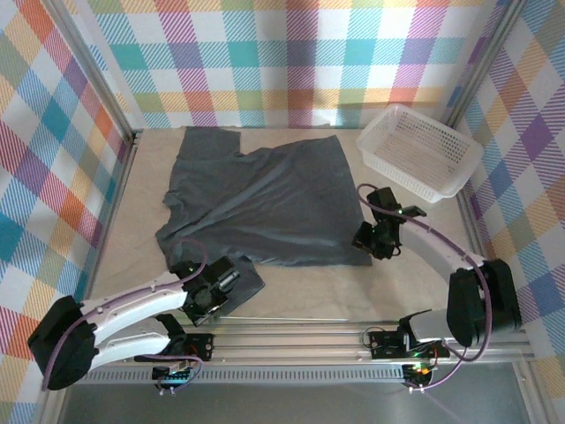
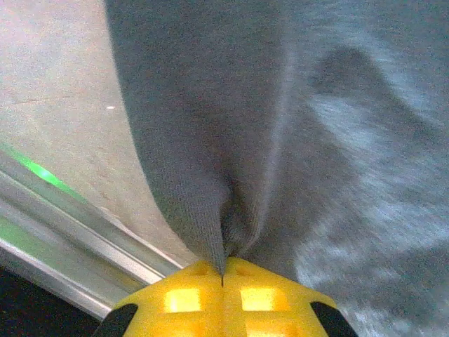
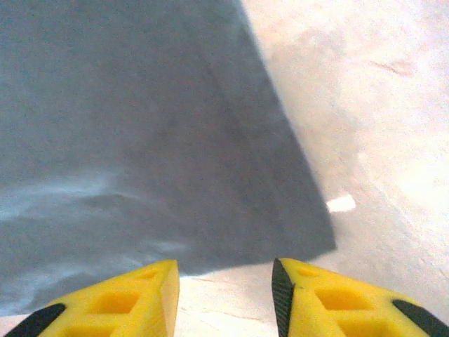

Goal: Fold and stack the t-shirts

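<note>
Pinching the near-left corner of the t-shirt (image 1: 265,199), while its right side is not yet taken.

On the left, the left gripper (image 2: 223,277) has its jaws pressed together on a small pucker of the grey cloth, close to the front rail (image 2: 70,239). The t-shirt lies spread over the middle of the table (image 1: 300,291), near the white basket (image 1: 419,150). On the right, the right gripper (image 3: 224,281) stands partly apart and empty, just before the near-right corner. The pinch looks thin: a quick pull could let the cloth slip out, and lifting one side alone would drag and wrinkle it.
</note>
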